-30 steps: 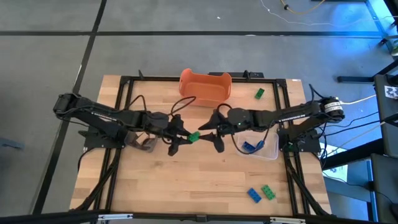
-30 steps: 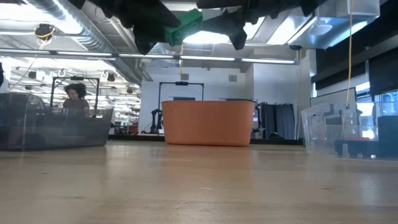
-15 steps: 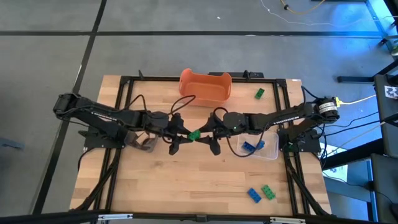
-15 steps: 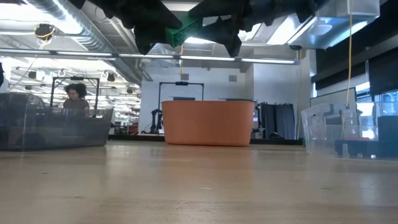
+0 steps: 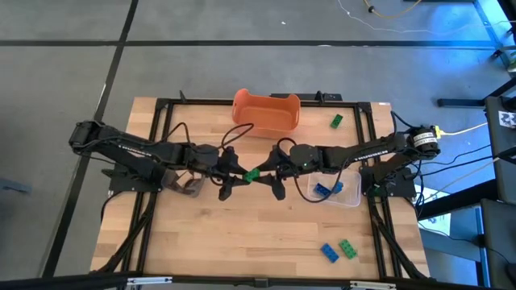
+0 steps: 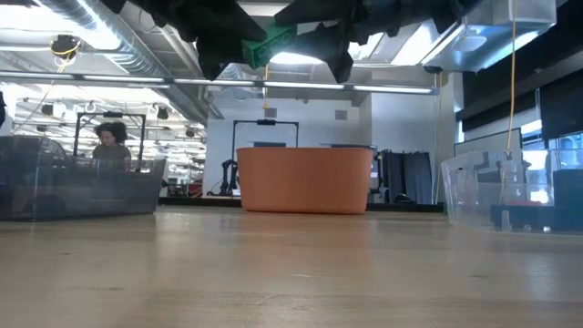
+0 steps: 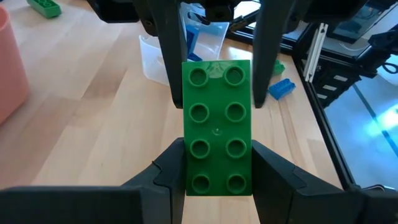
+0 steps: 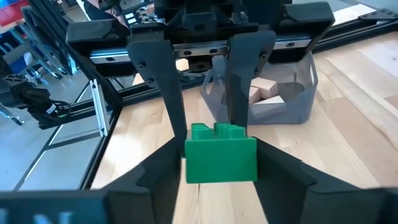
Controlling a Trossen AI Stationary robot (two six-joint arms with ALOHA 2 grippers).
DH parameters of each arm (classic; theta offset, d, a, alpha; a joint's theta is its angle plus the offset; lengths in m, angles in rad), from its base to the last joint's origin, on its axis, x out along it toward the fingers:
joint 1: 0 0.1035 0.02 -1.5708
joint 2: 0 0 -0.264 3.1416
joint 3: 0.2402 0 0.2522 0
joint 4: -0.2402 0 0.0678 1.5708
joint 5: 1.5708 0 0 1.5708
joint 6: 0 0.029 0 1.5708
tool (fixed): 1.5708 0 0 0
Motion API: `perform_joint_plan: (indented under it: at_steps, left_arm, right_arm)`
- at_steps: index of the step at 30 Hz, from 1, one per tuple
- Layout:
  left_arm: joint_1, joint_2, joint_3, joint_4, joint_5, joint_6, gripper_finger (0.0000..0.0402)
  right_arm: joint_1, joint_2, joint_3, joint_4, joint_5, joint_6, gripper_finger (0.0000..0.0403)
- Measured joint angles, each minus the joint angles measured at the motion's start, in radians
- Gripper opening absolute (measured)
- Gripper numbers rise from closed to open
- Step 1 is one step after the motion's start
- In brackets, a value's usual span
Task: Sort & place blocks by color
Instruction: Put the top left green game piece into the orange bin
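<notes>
No legible text, label, brand, number or sign anywhere.

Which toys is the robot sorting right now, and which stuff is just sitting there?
For the job:
green block, held above the table between the left pincer and the right pincer
green block near the table's back edge
blue block and green block near the front

Just sitting:
orange tub
clear container

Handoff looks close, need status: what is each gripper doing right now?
Left gripper: shut on the green block.
Right gripper: fingers flank the same block's other end; grip cannot be told.
</notes>
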Motion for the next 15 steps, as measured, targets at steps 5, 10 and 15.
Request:
perform_joint_plan:
  at_steps: [5,10,15]
  left_arm:
    - [0.000,0.000,0.000,-0.001,0.006,0.000,0.0125]
    - [0.014,-0.013,0.000,-0.005,0.015,-0.027,0.0155]
    - [0.104,-0.121,-0.001,-0.168,0.091,-0.055,0.0255]
  right_arm:
    - [0.000,0.000,0.000,-0.006,-0.001,0.015,0.0139]
    - [-0.006,-0.015,0.000,-0.028,-0.040,0.021,0.0139]
    - [-0.038,-0.114,-0.001,-0.273,-0.074,-0.011,0.0139]
